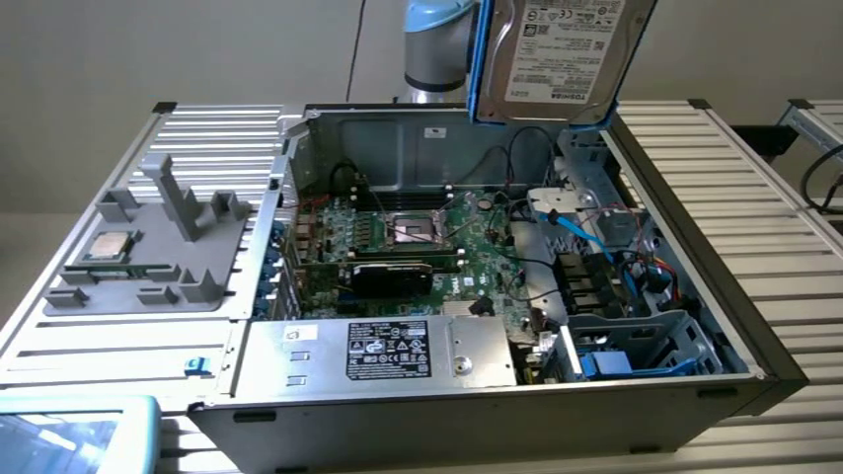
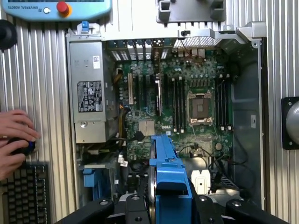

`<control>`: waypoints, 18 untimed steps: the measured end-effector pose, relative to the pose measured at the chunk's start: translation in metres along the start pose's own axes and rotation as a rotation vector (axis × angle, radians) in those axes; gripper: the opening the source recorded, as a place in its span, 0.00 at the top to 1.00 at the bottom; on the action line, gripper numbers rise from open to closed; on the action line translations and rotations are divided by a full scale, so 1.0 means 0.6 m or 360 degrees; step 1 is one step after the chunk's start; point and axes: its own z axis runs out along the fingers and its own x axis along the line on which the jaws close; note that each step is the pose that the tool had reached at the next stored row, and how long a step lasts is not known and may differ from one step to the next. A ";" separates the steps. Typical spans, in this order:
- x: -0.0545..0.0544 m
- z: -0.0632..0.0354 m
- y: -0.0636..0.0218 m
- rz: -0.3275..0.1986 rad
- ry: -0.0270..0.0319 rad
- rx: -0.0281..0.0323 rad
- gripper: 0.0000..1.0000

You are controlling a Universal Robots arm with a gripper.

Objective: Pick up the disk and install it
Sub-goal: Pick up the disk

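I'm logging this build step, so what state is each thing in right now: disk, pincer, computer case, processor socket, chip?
disk: held in the air over the case, not installed.
pincer: shut on the disk.
computer case: lying on its side, side panel off.
processor socket: looks empty.
chip: lying flat on the gray stand, outside the case.

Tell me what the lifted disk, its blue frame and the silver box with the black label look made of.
Disk: apparently bare metal with a dull silver sheen, under a white paper-like label.
Frame: likely plastic, uniform bright blue with moulded edges.
Box: seemingly sheet metal, matte silver with flat folded panels.
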 end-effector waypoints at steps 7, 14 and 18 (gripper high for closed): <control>0.026 0.000 -0.038 0.0000 -0.00006 0.00000 0.63; 0.038 0.001 -0.091 0.0000 -0.00005 0.00000 0.63; 0.044 0.002 -0.120 0.0000 -0.00005 -0.00001 0.63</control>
